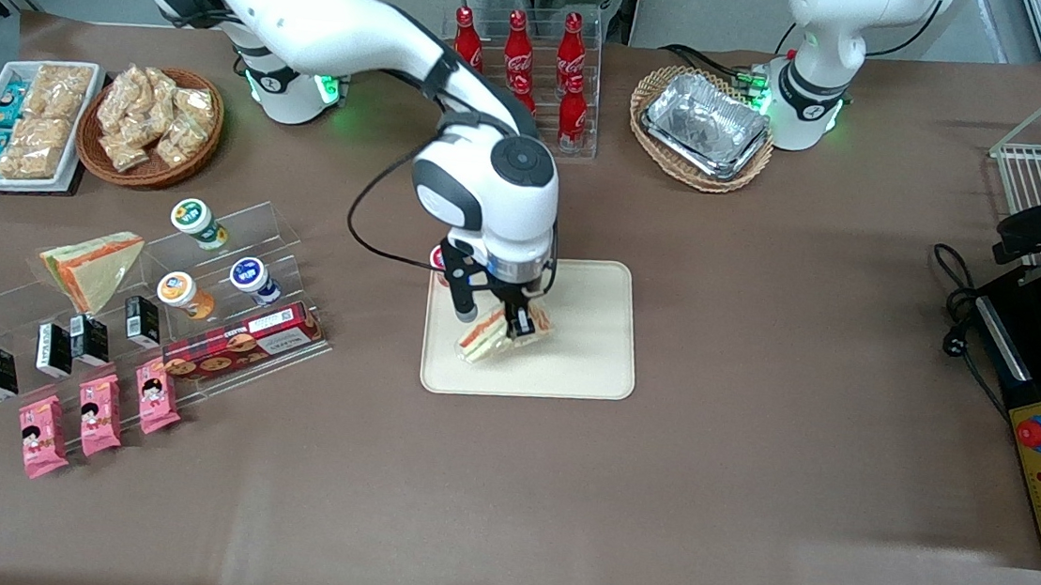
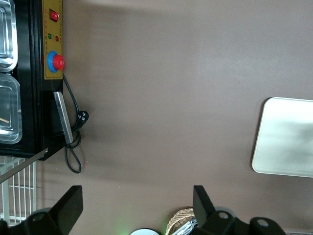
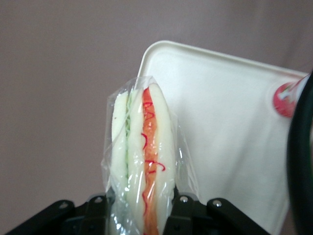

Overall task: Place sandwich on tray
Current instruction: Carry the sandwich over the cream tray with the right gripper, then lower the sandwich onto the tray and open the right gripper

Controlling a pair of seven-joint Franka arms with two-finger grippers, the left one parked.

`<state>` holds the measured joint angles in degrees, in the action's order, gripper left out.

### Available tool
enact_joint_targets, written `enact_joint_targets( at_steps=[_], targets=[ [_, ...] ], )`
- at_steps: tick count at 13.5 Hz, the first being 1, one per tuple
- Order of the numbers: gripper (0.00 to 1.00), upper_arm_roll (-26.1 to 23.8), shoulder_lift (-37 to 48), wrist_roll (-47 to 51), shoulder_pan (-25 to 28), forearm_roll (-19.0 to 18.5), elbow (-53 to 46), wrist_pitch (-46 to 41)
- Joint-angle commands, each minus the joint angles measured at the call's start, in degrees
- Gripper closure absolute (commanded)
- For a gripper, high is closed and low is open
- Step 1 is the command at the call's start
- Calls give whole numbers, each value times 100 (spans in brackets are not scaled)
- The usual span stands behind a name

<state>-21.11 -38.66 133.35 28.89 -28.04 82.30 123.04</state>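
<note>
Above the tray (image 1: 590, 355) — gripper (image 1: 508, 324) clamps the unlabelled sandwich (image 1: 488, 339).

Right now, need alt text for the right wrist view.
The gripper is shut on a clear-wrapped sandwich with a red-orange filling stripe, held edge-up over a corner of the cream tray. Brown table surrounds the tray.

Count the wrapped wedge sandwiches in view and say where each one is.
2. One sandwich is clamped in the tool over the tray; the other wedge sandwich sits on the clear display stand.
</note>
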Motion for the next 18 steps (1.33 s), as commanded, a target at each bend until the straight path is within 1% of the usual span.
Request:
enact_joint_targets(
  at_steps=[1, 2, 6, 16, 18],
  targets=[
    [64, 300, -519, 542, 188, -132, -311, 457],
    [68, 310, -616, 734, 188, -115, -337, 484],
    [70, 362, -845, 1701, 179, -114, -328, 704],
    [70, 362, -1188, 1861, 179, -106, -337, 1196],
    [68, 362, -1223, 1809, 179, -114, -346, 1240]
  ],
)
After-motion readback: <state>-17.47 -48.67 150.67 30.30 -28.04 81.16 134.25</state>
